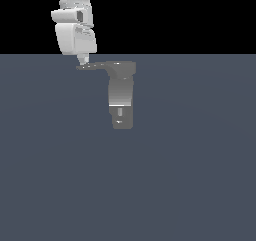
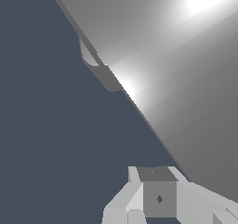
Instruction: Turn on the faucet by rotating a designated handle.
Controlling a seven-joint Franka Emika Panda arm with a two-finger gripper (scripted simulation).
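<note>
Filling most of the wrist view, a broad grey face of the faucet slants across the frame with a hard glare on it, and the claw pokes in at the edge, one pale finger beside a darker block. Whether the claw is released or clenched I cannot tell from either picture.

Largest in the exterior view is the blue-grey surface. On it, near the middle, stands the faucet, upright, with a darker lower block. The white arm comes down from above at the exterior view's left. The handle sticks out sideways from the faucet's top toward that side, and the claw sits right at its tip, seemingly touching.

By my reading, the approach is done. The rotation itself looks barely begun, if at all.

Only the exterior view shows the faucet's whole shape and where the claw meets the handle.
</note>
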